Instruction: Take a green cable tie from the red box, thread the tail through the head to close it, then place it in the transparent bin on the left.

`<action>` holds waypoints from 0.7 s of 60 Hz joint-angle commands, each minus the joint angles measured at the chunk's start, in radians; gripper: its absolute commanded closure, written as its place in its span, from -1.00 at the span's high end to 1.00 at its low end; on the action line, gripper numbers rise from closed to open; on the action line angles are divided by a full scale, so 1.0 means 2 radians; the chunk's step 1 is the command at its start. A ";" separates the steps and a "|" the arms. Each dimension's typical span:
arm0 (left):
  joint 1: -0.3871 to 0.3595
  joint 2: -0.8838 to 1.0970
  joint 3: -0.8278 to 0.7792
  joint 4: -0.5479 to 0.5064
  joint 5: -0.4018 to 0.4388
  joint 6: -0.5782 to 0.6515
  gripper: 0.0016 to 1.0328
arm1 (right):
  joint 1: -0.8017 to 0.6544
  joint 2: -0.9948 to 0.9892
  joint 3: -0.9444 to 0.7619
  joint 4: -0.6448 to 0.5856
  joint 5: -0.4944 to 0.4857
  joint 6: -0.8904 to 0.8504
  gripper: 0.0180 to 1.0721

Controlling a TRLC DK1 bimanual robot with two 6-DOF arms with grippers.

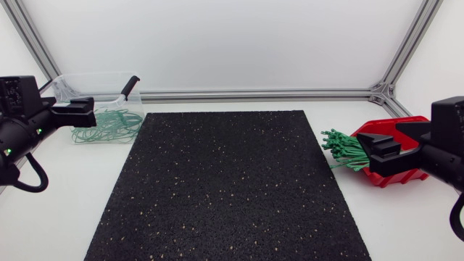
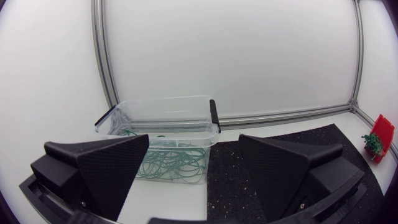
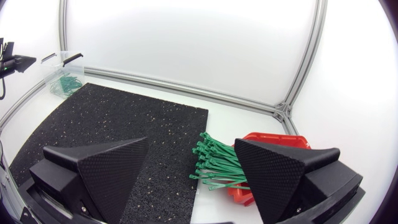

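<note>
The left arm comes in from the left side, low and bent. The left hand points toward the back wall. Its two fat black fingers are spread far apart (like a big yawning mouth). The right arm comes in from the right side. The right hand points toward the back wall too, and its fingers are spread just as wide. The two hands face the same way, far apart.
</note>
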 commanded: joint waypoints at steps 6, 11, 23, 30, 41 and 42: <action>-0.009 -0.074 -0.080 0.046 -0.003 0.001 0.94 | -0.029 -0.063 -0.060 0.038 0.005 -0.013 0.92; -0.012 -0.110 -0.118 0.073 -0.003 0.001 0.94 | -0.032 -0.082 -0.081 0.052 0.003 -0.006 0.92; -0.015 -0.196 -0.187 0.092 -0.003 -0.009 0.94 | -0.042 -0.133 -0.136 0.091 -0.002 0.013 0.92; -0.015 -0.243 -0.216 0.088 -0.002 -0.014 0.94 | -0.047 -0.160 -0.164 0.111 -0.004 0.023 0.92; -0.016 -0.288 -0.233 0.053 0.003 -0.018 0.94 | -0.055 -0.203 -0.210 0.143 -0.008 0.039 0.92; -0.016 -0.292 -0.235 0.049 0.003 -0.018 0.94 | -0.055 -0.207 -0.214 0.146 -0.009 0.041 0.92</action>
